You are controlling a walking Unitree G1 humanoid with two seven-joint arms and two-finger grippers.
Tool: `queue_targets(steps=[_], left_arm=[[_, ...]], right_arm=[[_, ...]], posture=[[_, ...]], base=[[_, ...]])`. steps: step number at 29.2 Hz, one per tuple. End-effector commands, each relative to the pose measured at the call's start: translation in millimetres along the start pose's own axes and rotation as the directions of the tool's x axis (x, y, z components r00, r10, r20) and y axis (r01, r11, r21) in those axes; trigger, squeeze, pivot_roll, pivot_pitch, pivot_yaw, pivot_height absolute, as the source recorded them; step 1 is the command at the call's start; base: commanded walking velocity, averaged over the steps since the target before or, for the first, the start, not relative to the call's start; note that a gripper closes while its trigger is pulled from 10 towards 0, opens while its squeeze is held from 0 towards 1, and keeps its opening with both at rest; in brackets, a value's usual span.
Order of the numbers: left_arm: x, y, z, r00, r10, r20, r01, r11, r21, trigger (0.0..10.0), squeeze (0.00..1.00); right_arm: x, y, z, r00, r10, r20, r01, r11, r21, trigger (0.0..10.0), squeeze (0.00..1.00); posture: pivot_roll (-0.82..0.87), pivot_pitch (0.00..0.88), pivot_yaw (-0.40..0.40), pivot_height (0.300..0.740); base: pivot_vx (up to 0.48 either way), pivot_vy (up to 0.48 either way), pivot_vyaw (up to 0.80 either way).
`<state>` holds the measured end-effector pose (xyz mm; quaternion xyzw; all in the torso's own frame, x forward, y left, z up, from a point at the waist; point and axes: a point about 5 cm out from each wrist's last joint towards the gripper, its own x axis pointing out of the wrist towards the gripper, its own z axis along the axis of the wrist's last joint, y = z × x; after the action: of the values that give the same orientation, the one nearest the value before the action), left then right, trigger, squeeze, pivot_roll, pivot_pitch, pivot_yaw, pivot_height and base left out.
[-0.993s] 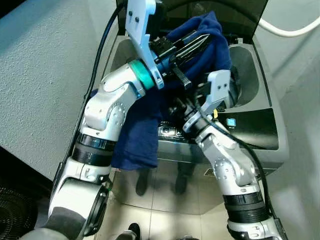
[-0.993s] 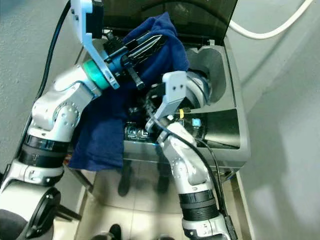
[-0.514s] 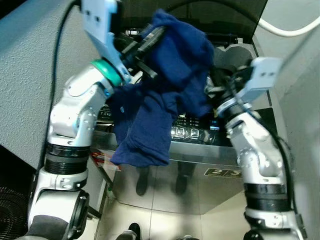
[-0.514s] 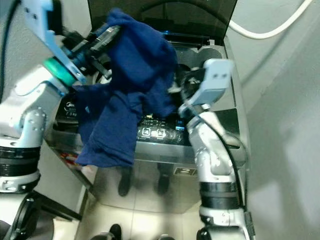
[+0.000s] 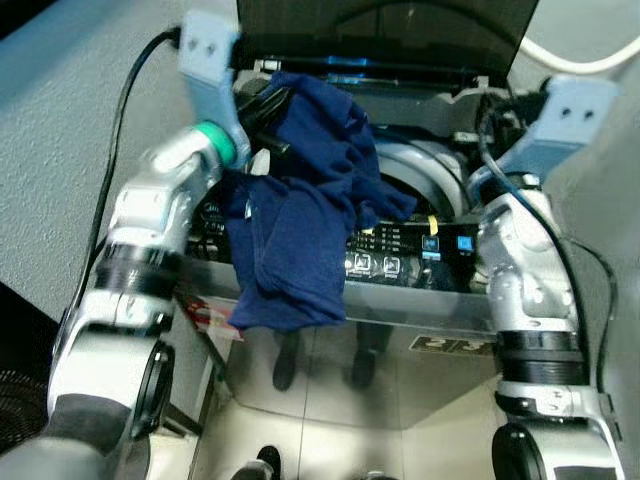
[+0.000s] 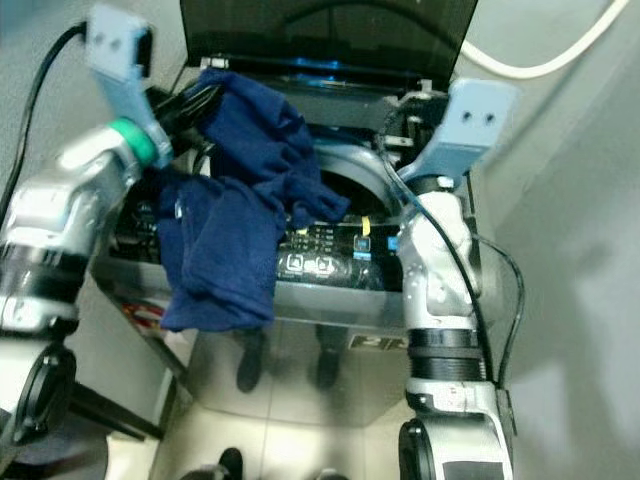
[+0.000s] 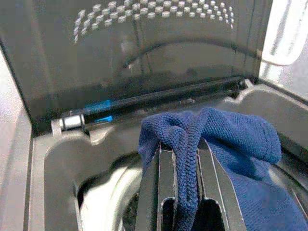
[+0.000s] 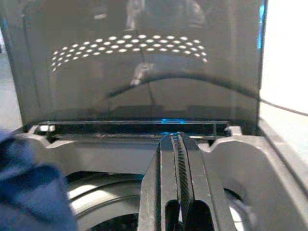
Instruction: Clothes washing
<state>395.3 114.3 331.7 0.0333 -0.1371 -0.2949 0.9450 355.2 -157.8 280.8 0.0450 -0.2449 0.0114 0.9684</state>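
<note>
The left tool (image 7: pixel 180 192) pinched a fold of the blue garment (image 5: pixel 300 230) over the washer's rim (image 5: pixel 420 160), only the cloth's lower end hanging past the front edge; released there, it might slide floorward. The right tool (image 8: pixel 177 183), fingers pressed together, held nothing.

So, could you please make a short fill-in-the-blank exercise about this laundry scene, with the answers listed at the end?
1. The left gripper has its fingers shut on a dark ____ cloth.
2. The washer has its lid ____.
3. Part of the cloth hangs down over the washer's ____ side.
4. The right gripper fingers are pressed ____, holding nothing.

Answers: blue; open; front; together
</note>
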Motion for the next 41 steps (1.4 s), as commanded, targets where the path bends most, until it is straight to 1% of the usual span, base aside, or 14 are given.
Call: queue_targets(steps=[1, 5, 6, 15, 17, 18, 20, 22, 24, 30, 34, 37, 38, 41], left_arm=[[1.8, -2.7, -1.3, 0.998, -0.058, -0.021, 0.058, 0.998, 0.002, 10.0, 0.00], [0.8, -7.7, -2.0, 0.991, -0.130, -0.036, 0.130, 0.991, -0.004, 10.0, 0.00], [0.0, -8.1, -3.1, 0.990, -0.138, -0.039, 0.138, 0.990, -0.002, 10.0, 1.00], [-4.3, -11.4, -2.7, 0.969, -0.248, 0.003, 0.247, 0.968, -0.040, 10.0, 1.00], [-13.3, -17.6, 12.1, 0.947, -0.305, 0.102, 0.302, 0.952, 0.042, 10.0, 1.00], [-19.6, -18.9, 17.1, 0.954, -0.270, 0.133, 0.250, 0.957, 0.145, 10.0, 0.00], [-27.8, -22.3, 20.1, 0.967, -0.194, 0.166, 0.145, 0.952, 0.269, 10.0, 0.00], [-27.8, -22.3, 20.1, 0.967, -0.194, 0.166, 0.145, 0.952, 0.269, 10.0, 0.00], [-37.9, -32.8, 20.3, 0.970, -0.125, 0.211, 0.055, 0.949, 0.311, 10.0, 0.00], [-50.3, -42.6, 20.4, 0.969, -0.072, 0.236, 0.005, 0.962, 0.273, 10.0, 0.00], [-50.7, -41.8, 11.5, 0.979, -0.067, 0.191, 0.025, 0.977, 0.213, 10.0, 0.00], [-49.9, -45.0, 4.3, 0.983, -0.080, 0.163, 0.054, 0.986, 0.159, 10.0, 0.00], [-48.9, -50.1, 3.5, 0.981, -0.099, 0.166, 0.073, 0.985, 0.157, 10.0, 0.00], [-50.3, -56.3, 2.5, 0.979, -0.117, 0.165, 0.082, 0.976, 0.201, 10.0, 0.00]], right_arm=[[-8.1, 0.9, 1.5, 0.995, 0.096, 0.003, -0.097, 0.995, 0.024, 10.0, 0.00], [-22.4, 3.1, 1.1, 0.967, 0.253, -0.012, -0.252, 0.967, 0.023, 10.0, 0.00], [-26.2, 2.3, 0.4, 0.961, 0.275, -0.020, -0.275, 0.961, 0.018, 10.0, 0.00], [-30.0, 2.4, 2.9, 0.960, 0.279, 0.002, -0.279, 0.958, 0.068, 10.0, 0.00], [-35.8, 14.9, 10.1, 0.923, 0.381, 0.044, -0.383, 0.913, 0.142, 10.0, 0.00], [-42.5, 22.8, 10.6, 0.885, 0.463, 0.044, -0.464, 0.872, 0.157, 10.0, 0.00], [-54.2, 33.1, 6.0, 0.817, 0.576, 0.010, -0.571, 0.807, 0.148, 10.0, 0.00], [-54.2, 33.1, 6.0, 0.817, 0.576, 0.010, -0.571, 0.807, 0.148, 10.0, 0.00], [-67.1, 48.4, -3.1, 0.729, 0.684, -0.039, -0.674, 0.726, 0.135, 10.0, 0.00], [-82.0, 71.6, -11.9, 0.596, 0.799, -0.080, -0.788, 0.601, 0.133, 10.0, 0.00], [-83.8, 78.9, -12.6, 0.573, 0.815, -0.083, -0.805, 0.579, 0.127, 10.0, 0.00], [-80.0, 81.5, -14.3, 0.611, 0.787, -0.090, -0.779, 0.617, 0.110, 10.0, 0.00], [-68.8, 75.6, -14.1, 0.706, 0.704, -0.080, -0.698, 0.711, 0.091, 10.0, 0.00], [-56.0, 63.7, -11.3, 0.803, 0.593, -0.057, -0.587, 0.804, 0.091, 10.0, 0.00]], posture=[[-0.02, 0.100, 0.071, 0.740], [-0.02, 0.104, 0.071, 0.740], [-0.02, 0.111, 0.067, 0.740], [-0.01, 0.109, 0.071, 0.740], [-0.01, 0.108, 0.074, 0.740], [0.00, 0.110, 0.074, 0.740], [0.00, 0.114, 0.071, 0.740], [0.00, 0.114, 0.071, 0.740], [0.00, 0.119, 0.064, 0.740], [0.02, 0.118, 0.058, 0.740], [0.01, 0.116, 0.059, 0.740], [0.01, 0.115, 0.061, 0.740], [0.01, 0.111, 0.061, 0.740], [0.00, 0.107, 0.062, 0.740]], base=[[0.000, 0.000, 0.00], [0.000, 0.000, 0.00], [0.000, 0.000, 0.00], [0.000, 0.000, 0.00], [0.000, 0.000, 0.00], [0.000, 0.000, 0.00], [0.000, 0.000, 0.00], [0.000, 0.000, 0.00], [0.000, 0.000, 0.00], [0.000, 0.000, 0.00], [0.000, 0.000, 0.00], [0.000, 0.000, 0.00], [0.000, 0.000, 0.00], [0.000, 0.000, 0.00]])
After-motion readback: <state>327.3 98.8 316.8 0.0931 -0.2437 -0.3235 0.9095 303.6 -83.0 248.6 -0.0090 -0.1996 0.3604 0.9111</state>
